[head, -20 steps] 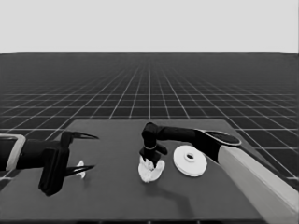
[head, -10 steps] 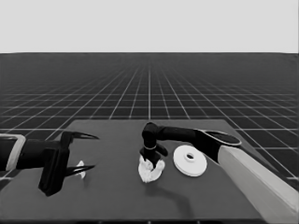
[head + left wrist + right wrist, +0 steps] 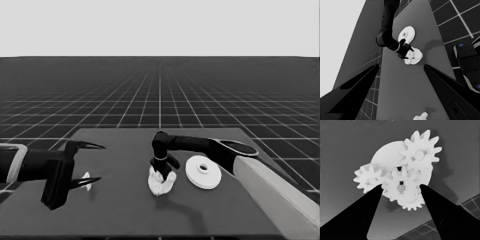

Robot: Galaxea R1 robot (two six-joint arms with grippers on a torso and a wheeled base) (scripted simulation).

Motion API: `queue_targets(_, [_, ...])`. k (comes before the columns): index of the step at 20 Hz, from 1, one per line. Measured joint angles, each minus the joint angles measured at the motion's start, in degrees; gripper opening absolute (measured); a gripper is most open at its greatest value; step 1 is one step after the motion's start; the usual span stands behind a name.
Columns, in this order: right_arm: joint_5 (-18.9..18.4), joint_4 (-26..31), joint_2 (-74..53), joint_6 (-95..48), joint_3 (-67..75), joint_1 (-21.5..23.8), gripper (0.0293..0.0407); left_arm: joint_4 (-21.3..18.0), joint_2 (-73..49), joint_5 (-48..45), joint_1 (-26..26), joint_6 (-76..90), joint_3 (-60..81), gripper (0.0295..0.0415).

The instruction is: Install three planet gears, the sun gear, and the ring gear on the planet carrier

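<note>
Where four toothed white gears [image 3: 401,186] crowd the smaller round part [image 3: 387,155], right gripper [image 3: 401,187] spread apart.

The table [image 3: 125,210] is plain dark grey, and the floor [image 3: 160,95] around it is darker, crossed by a grid of thin pale lines. Above the horizon runs a blank pale band. The smaller round part [image 3: 386,155], the four toothed gears [image 3: 401,185] on it, the larger round part [image 3: 203,172] and the thin white piece [image 3: 86,181] are all white. Both arms are black near the grippers; the right arm [image 3: 280,195] turns pale grey farther back. Dark machinery [image 3: 467,65] carries small blue lights and pale bands.
</note>
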Motion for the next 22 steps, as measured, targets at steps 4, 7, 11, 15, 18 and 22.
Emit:
queue_targets(4, [0.00, 0.00, 0.00, 2.40, 0.00, 0.00, 0.0310, 0.00, 0.00, 0.00, 0.00, 0.00, 0.00, 0.0385])
queue_targets(7, [0.00, 0.00, 0.00, 4.20, 0.00, 0.00, 0.0309, 0.00, 0.00, 0.00, 0.00, 0.00, 0.00, 0.0385])
queue_targets(11, [0.00, 0.00, 0.00, 6.60, 0.00, 0.00, 0.0309, 0.00, 0.00, 0.00, 0.00, 0.00, 0.00, 0.0385])
queue_targets(15, [0.00, 0.00, -0.01, 9.00, 0.00, 0.00, 0.0309, 0.00, 0.00, 0.00, 0.00, 0.00, 0.00, 0.0385])
queue_targets(18, [0.00, 0.00, 0.00, 10.80, 0.00, 0.00, 0.0309, 0.00, 0.00, 0.00, 0.00, 0.00, 0.00, 0.0385])
queue_targets(22, [0.00, -0.01, 0.00, 12.57, 0.00, 0.01, 0.0369, 0.00, 0.00, 0.00, 0.00, 0.00, 0.00, 0.0385])
